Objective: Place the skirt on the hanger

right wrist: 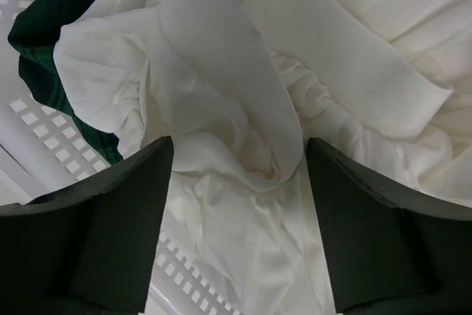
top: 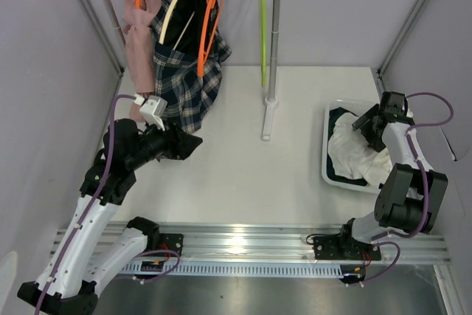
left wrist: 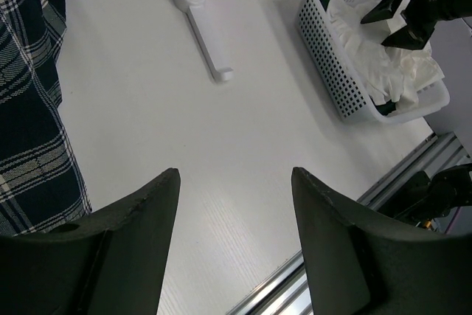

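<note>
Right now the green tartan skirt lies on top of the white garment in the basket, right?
No: the white garment lies on top of the green tartan skirt in the basket, as the right wrist view shows.

White table (top: pixel 295 175), clothes rack's white foot (top: pixel 267 119) near centre, white perforated basket (top: pixel 325 154) at right edge

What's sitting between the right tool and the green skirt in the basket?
The white garment, piled over the skirt directly under the open right tool; the right wrist view shows it.
</note>
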{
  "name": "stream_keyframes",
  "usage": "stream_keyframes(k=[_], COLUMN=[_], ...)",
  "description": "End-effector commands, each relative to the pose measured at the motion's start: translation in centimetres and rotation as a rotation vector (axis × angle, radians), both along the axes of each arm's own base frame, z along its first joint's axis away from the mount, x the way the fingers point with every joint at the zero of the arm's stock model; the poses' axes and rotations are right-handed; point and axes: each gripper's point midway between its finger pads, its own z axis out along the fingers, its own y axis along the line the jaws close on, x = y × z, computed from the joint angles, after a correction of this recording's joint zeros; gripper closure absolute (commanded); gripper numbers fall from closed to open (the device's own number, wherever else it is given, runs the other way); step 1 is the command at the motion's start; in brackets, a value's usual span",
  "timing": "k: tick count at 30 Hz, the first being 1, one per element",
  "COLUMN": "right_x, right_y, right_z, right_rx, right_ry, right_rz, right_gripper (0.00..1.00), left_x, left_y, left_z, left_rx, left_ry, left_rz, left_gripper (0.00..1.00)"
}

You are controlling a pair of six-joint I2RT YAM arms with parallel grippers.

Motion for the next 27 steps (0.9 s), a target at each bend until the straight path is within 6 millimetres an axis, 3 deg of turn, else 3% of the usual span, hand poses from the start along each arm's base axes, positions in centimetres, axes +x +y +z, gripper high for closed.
stream_keyframes(k=[1,4,5,8,10,11,14,18,20,21,22,23,25,27], right_x=[1.9,2.4,2.5,2.8,2.9,2.8,3.3,3.9,3.9,3.8,3.5,3.1,2.4,1.7], right_y=[-0.5,-0.7,-0.8,-0.6,-0.1,0.2,1.5,5.3,8.6,9.5,12.2,13.2,15.9,17.3], right_z=[0.8,1.2,1.5,2.7,4.5,5.3,10.1,18.0,22.2,23.3,24.3,26.0,27.5,29.2], right_rx=[-0.003,-0.009,-0.014,-0.009,-0.010,-0.008,-0.017,-0.044,-0.056,-0.065,-0.060,-0.065,-0.070,-0.071], right_ry=[-0.073,-0.080,-0.087,-0.118,-0.155,-0.167,-0.267,-0.405,-0.484,-0.499,-0.519,-0.551,-0.582,-0.616], right_rz=[-0.016,-0.018,-0.016,-0.006,0.011,0.023,0.074,0.195,0.285,0.304,0.370,0.391,0.442,0.465], right_gripper=[0.27,0.51,0.66,0.93,1.00,1.00,1.00,1.00,1.00,1.00,1.00,1.00,1.00,1.00], left_x=[-0.1,-0.2,-0.1,-0.2,-0.1,-0.1,0.0,0.2,0.2,0.3,0.3,0.3,0.4,0.4], left_y=[-0.5,-0.4,-0.3,-0.2,-0.2,-0.2,-0.1,0.0,0.0,0.1,0.1,0.2,0.4,0.5], left_z=[0.9,0.9,0.8,0.7,0.7,0.7,0.9,1.1,1.3,1.4,1.4,1.6,1.9,2.2], left_rx=[-0.019,-0.017,-0.014,-0.012,-0.011,-0.010,-0.010,-0.007,-0.006,-0.004,-0.004,-0.004,-0.003,-0.003], left_ry=[-0.038,-0.040,-0.038,-0.037,-0.037,-0.036,-0.039,-0.043,-0.043,-0.046,-0.045,-0.052,-0.058,-0.063], left_rz=[-0.027,-0.023,-0.019,-0.016,-0.013,-0.010,-0.007,0.004,0.007,0.013,0.015,0.017,0.029,0.033], left_gripper=[0.33,0.33,0.33,0.33,0.33,0.33,0.33,0.33,0.33,0.33,0.33,0.33,0.33,0.33])
